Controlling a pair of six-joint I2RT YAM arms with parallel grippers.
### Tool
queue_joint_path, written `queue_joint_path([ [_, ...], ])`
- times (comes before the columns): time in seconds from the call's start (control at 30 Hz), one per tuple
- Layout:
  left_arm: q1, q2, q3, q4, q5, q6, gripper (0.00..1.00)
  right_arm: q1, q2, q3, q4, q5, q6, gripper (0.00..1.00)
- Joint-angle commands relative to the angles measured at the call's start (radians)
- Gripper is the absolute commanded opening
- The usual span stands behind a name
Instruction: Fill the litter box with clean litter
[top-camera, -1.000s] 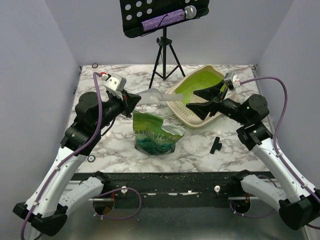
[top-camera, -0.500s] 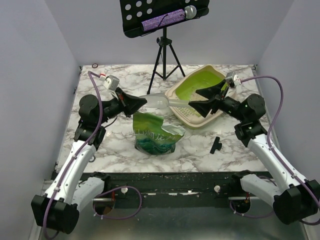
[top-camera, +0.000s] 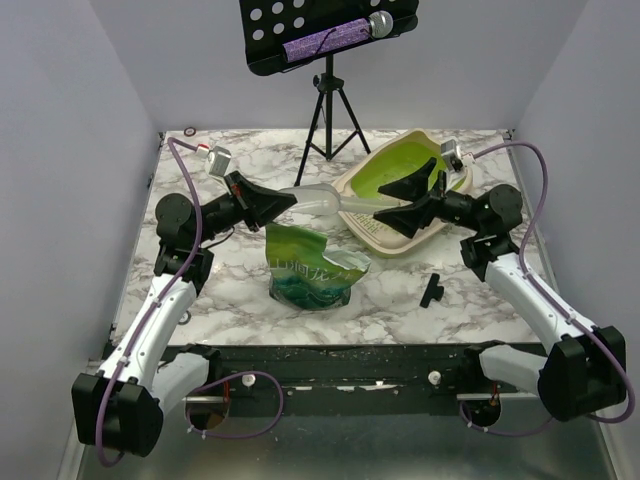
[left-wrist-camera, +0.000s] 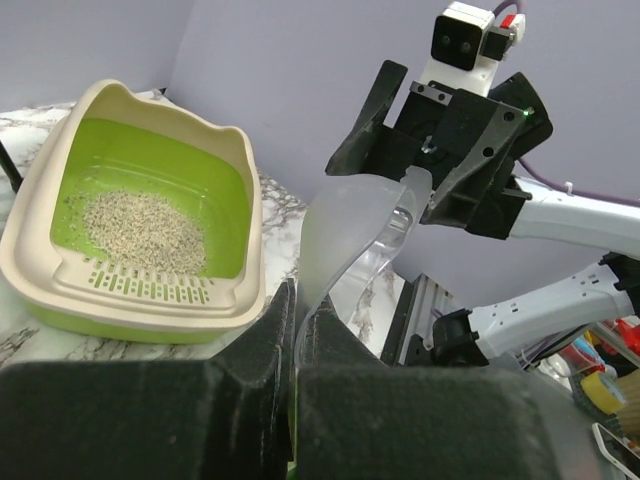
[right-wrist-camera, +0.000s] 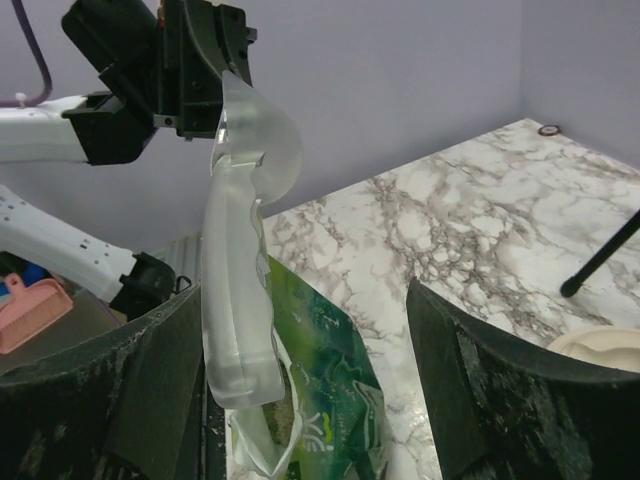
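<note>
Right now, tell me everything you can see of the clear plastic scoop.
The translucent, frosted plastic scoop has a flat handle and a curved, rounded bowl. The left end effector is shut on the rim of its bowl, holding it in the air above the table, between the green bag and the beige litter box. Its handle reaches toward the right end effector, whose jaws stand open and apart from it. The scoop looks empty.
</note>
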Motion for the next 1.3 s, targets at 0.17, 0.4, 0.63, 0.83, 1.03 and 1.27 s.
queue_joint_path([
  [0.17,0.023,-0.012,-0.025,0.076,0.043,-0.030,0.00,-0.002,0.066,-0.006,0.317,-0.121,0.214,0.86],
  [0.4,0.035,-0.010,-0.034,0.099,0.045,-0.042,0.00,0.016,0.122,0.000,0.381,-0.130,0.266,0.84],
  [0.63,0.039,-0.012,-0.036,0.101,0.048,-0.044,0.00,0.044,0.161,0.026,0.412,-0.123,0.283,0.83],
  [0.83,0.042,-0.009,-0.037,0.102,0.049,-0.042,0.00,0.081,0.170,0.063,0.371,-0.118,0.245,0.81],
  [1.03,0.047,-0.010,-0.040,0.105,0.054,-0.044,0.00,0.113,0.182,0.099,0.297,-0.112,0.194,0.77],
  [1.27,0.055,-0.015,-0.043,0.111,0.055,-0.048,0.00,0.122,0.188,0.116,0.265,-0.109,0.174,0.72],
])
